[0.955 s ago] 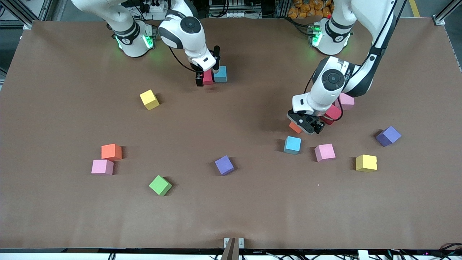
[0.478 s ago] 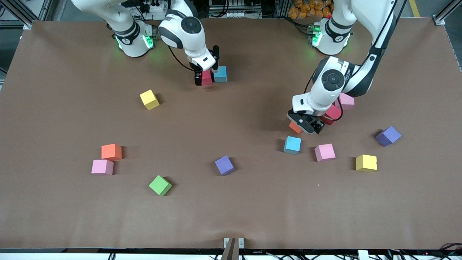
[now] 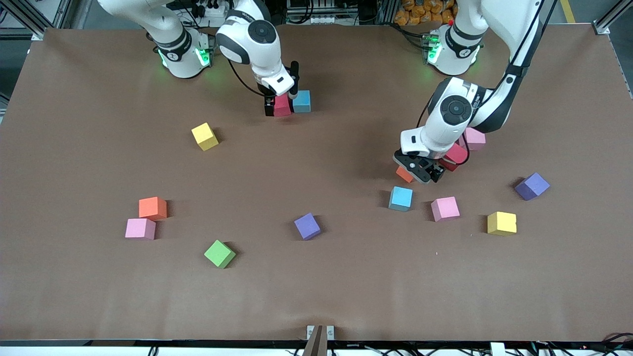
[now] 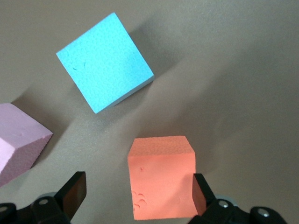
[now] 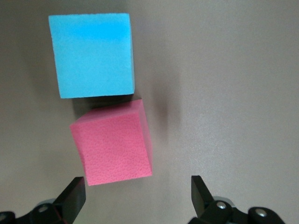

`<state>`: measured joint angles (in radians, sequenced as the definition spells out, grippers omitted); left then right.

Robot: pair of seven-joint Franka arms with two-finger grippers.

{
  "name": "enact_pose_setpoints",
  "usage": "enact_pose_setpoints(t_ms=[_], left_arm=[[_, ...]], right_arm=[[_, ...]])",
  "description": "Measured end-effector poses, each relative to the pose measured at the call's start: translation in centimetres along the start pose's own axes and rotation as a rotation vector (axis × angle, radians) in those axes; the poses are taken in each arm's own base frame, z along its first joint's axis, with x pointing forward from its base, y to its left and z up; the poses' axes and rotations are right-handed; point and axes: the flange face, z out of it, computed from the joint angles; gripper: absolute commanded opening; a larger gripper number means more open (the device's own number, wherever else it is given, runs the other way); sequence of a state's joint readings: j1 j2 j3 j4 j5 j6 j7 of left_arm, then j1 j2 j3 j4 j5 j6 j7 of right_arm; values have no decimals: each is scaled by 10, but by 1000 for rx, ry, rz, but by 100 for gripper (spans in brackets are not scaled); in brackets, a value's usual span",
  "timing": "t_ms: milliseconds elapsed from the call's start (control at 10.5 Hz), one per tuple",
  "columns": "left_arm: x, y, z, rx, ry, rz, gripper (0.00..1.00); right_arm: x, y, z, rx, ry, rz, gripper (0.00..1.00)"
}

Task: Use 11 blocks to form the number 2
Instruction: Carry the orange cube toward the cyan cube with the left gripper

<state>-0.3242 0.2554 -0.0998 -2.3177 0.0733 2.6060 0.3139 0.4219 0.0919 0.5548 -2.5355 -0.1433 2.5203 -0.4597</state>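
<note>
Right tool [image 3: 280, 105] low over the desk [image 3: 316, 296] near the right arm's base, fingers wide, not gripping; a red block [image 3: 283, 105] sits between them, closer to one finger [image 5: 70, 198] than the other. A light blue block [image 3: 302, 101] touches the red one on the side toward the left arm's end.

Left tool [image 3: 419, 172] low over an orange block [image 3: 404, 174], fingers wide, one finger [image 4: 200, 193] just beside the block, nothing held. Second red block [image 3: 456, 155] and a pink block [image 3: 474, 139] sit partly under the left arm. Another light blue block [image 3: 400, 198] and pink block [image 3: 445, 208] lie nearer the front camera, a yellow block [image 3: 501, 223] beside those.

Toward the right arm's end: yellow block [image 3: 204, 136], orange block [image 3: 152, 207] touching a pink block [image 3: 140, 229], green block [image 3: 219, 253]. Two purple cubes [image 3: 307, 226] [image 3: 532, 186] apart from each other.
</note>
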Motion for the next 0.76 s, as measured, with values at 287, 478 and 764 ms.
enact_pose_setpoints(t_ms=[287, 478, 764], left_arm=[[-3, 5, 9, -9, -18, -30, 100], [-2, 11, 11, -11, -22, -50, 100], [-1, 18, 17, -16, -33, -50, 100]], right_arm=[[-2, 0, 0, -2, -5, -1, 100], [-4, -1, 1, 1, -9, -2, 100], [-5, -1, 3, 2, -11, -8, 100]])
